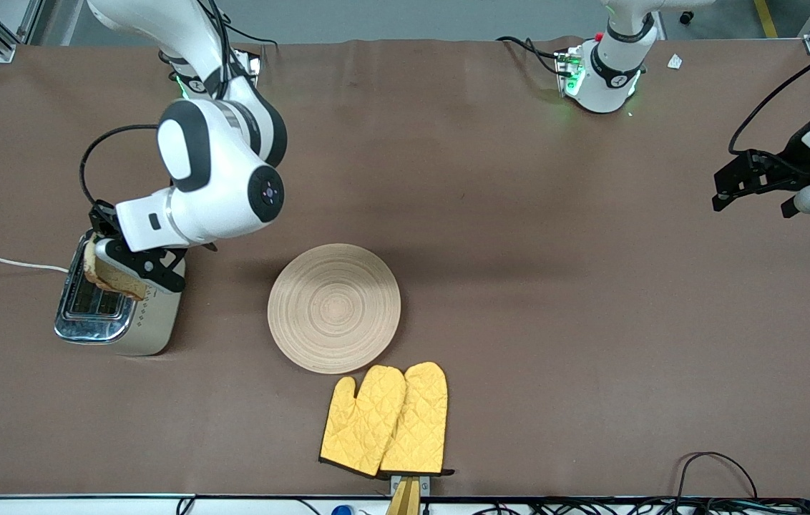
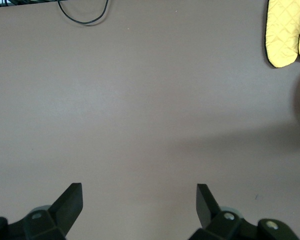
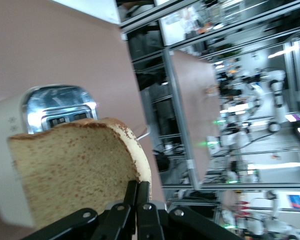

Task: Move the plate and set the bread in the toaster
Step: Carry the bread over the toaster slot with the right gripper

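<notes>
Your right end effector (image 1: 121, 275) grips the bread (image 1: 113, 277) over the toaster (image 1: 119, 307), not yet inserted; the left end effector (image 2: 139, 202) waits open over bare table (image 1: 555, 300).

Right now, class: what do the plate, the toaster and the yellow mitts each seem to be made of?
The plate: probably wood, matte pale beige, with ring grooves.
The toaster: polished metal top that mirrors light; the cream sides look painted or plastic, which one is unclear.
The oven mitts: quilted yellow fabric, shown by diamond stitching and dark edging.

Glossy white rounded arm shells, black joint bands, black claws, looping black cables.
</notes>
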`<state>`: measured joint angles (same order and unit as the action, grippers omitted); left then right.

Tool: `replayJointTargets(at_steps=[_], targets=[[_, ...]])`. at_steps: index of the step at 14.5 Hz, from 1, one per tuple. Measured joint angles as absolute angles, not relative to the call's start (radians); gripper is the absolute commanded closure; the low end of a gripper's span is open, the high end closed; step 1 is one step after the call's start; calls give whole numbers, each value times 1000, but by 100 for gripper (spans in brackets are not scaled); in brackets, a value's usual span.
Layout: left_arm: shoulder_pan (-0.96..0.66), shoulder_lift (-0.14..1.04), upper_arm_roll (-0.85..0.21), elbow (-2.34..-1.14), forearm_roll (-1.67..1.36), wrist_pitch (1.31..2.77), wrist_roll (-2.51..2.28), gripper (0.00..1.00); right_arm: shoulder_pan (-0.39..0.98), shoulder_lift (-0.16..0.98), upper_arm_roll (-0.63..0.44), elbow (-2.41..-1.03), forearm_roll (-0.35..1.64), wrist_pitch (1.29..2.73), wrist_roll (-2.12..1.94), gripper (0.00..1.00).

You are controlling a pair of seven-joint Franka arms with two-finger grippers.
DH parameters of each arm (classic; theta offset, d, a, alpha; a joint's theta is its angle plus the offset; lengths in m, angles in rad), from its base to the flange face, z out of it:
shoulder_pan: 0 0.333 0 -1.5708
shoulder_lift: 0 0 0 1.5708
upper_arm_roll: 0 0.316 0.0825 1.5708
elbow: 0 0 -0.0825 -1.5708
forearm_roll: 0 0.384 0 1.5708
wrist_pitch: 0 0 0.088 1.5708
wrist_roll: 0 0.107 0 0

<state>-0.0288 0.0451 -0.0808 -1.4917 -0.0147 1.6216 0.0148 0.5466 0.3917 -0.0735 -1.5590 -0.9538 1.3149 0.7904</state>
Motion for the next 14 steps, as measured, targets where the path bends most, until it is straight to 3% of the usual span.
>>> replayJointTargets(at_steps=[14], targets=[[-24,45,-83,-1492,-15,1621,15,0,481,492,-81,-1626,-1041,1329,874,100]])
